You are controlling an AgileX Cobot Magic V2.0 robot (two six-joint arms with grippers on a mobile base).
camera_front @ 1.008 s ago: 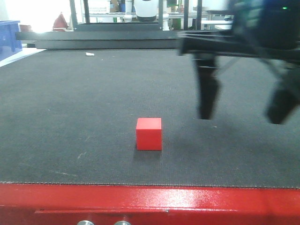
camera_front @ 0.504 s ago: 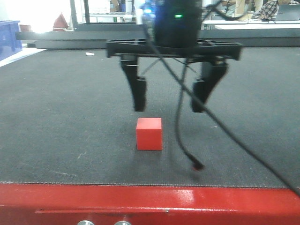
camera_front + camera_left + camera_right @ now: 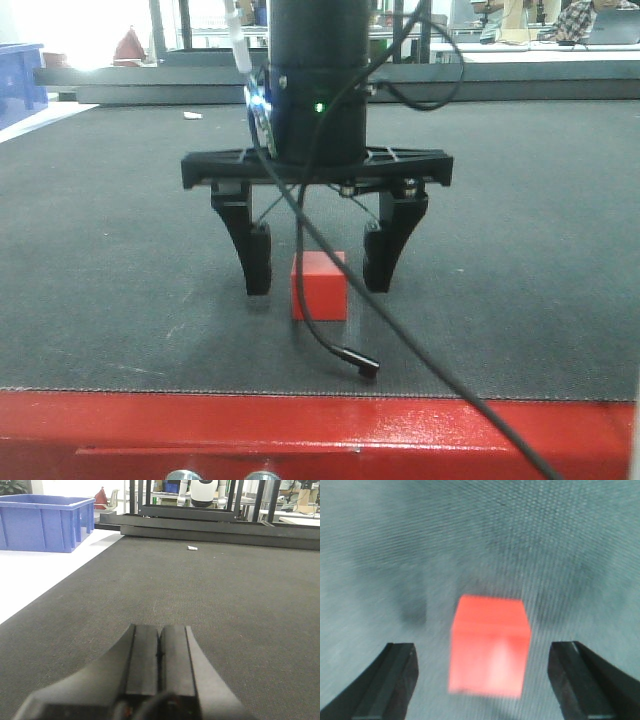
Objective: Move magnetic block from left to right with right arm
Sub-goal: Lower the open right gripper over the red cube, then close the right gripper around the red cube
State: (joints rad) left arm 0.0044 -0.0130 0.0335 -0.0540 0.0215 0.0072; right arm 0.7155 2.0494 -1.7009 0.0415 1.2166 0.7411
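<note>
Magnetic block (image 3: pixel 328 290) between spread right hand (image 3: pixel 318 283); left hand (image 3: pixel 160 662) closed, wrist-view only

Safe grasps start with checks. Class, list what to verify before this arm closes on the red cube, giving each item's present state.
1. Right gripper open wider than the red cube: ok.
2. Cube centred between the fingers in the wrist view: ok.
3. Gaps on both sides of the cube: ok.
4. Dangling cable clear of the grip: cannot tell; it crosses the cube in the front view.
5. Left gripper shut, away over the mat: ok.
</note>
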